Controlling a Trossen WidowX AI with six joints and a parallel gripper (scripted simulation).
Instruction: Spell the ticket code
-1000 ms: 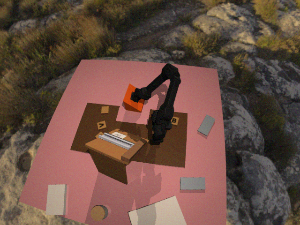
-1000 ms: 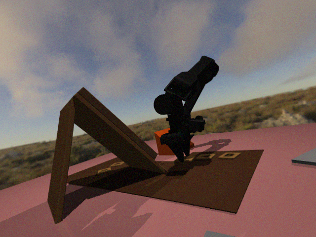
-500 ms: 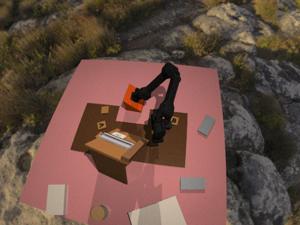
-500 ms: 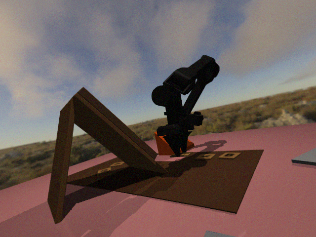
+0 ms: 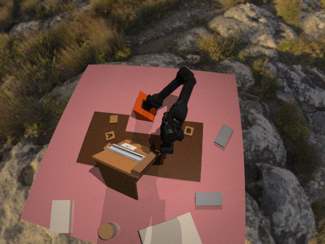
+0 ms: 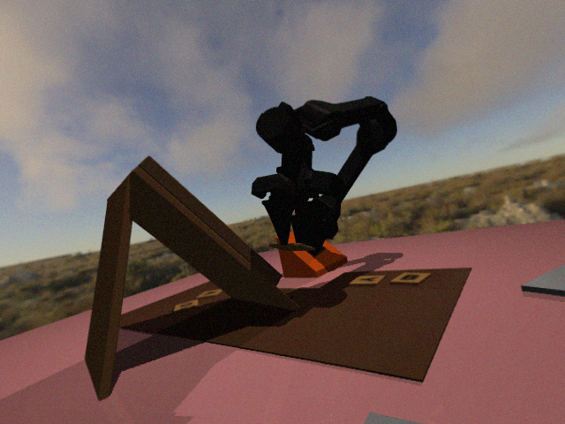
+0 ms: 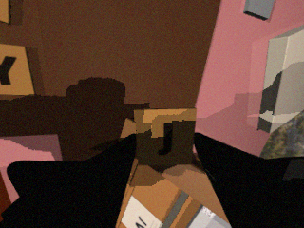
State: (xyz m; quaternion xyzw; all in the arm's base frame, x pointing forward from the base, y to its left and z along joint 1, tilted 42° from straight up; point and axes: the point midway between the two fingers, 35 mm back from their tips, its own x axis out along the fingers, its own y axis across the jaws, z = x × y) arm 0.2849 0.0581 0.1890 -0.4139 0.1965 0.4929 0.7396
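My gripper [image 5: 160,151] [image 6: 298,246] [image 7: 164,137] is shut on the J tile [image 7: 166,128], raised above the mat beside the board's right end in the top view. The sloped board [image 5: 112,158] [image 6: 192,228] carries a pale rail [image 5: 126,152] [image 7: 205,219] with no tile visible in it. The ticket [image 5: 129,146] [image 7: 139,213] is on the board above the rail; its print is too small to read surely. A B tile [image 5: 189,130] [image 6: 410,277] and a Y tile [image 7: 16,71] [image 6: 366,279] lie on the mat. A V-like tile [image 5: 109,135] and an unreadable tile [image 5: 113,119] lie at left.
The brown mat [image 5: 183,168] [image 6: 356,337] lies under the board. An orange block [image 5: 140,106] [image 6: 297,262] stands behind it. Grey blocks [image 5: 223,135] [image 5: 208,199] are at right. A white block [image 5: 60,216], a round tan-topped object [image 5: 105,231] and a pale slab [image 5: 167,231] are near the front edge.
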